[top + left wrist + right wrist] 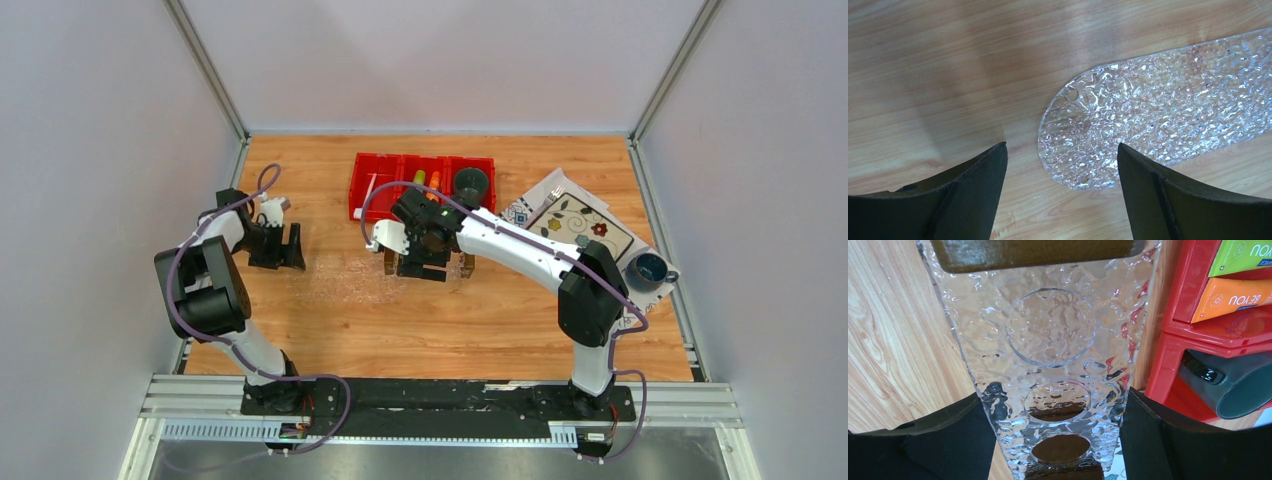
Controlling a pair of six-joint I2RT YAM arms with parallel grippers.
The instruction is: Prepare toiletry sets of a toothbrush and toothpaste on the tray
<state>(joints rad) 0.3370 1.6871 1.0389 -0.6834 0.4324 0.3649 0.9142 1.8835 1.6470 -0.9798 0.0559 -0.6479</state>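
The clear holed stand with dark brown end legs [467, 264] lies in front of the red bin. My right gripper [424, 262] [1054, 395] straddles its middle, with a finger pressed against each long edge, shut on it. The white toothbrush [372, 187] lies in the bin's left compartment. The lime green toothpaste [419, 179] [1243, 255] and the orange toothpaste [434, 183] [1233, 297] lie in the middle compartment. My left gripper [291, 250] [1063, 146] is open and empty, low over the wood at the left.
The red three-compartment bin [362, 205] stands at the back, with a dark mug [471, 184] [1233, 385] in its right compartment. A flowered cloth [575, 222] and a blue mug [650, 268] are at the right. A clear textured oval plate [1158, 110] lies just ahead of my left fingers.
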